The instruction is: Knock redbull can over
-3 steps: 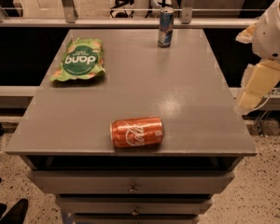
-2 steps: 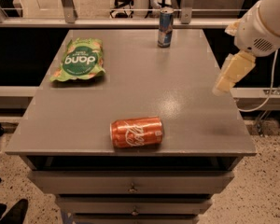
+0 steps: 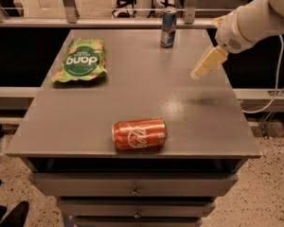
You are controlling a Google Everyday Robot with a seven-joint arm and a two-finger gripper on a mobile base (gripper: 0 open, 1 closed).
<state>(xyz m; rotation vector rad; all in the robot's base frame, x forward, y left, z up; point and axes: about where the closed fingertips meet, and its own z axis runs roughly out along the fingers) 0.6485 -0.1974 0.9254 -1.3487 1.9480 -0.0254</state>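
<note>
Cream tapered tool [image 3: 198,73], wide open, hangs apart from upright slim redbull can [image 3: 168,27].

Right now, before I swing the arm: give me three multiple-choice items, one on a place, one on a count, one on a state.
1. Where is the gripper? A over the right side of the table; B over its left side; C under it.
2. How many cans are on the table? A one; B two; C three.
3. The redbull can is: A upright; B on its side; C crushed.
Answers: A, it hangs right of the redbull can; B, redbull can plus orange soda can; A, its top faces up.
</note>
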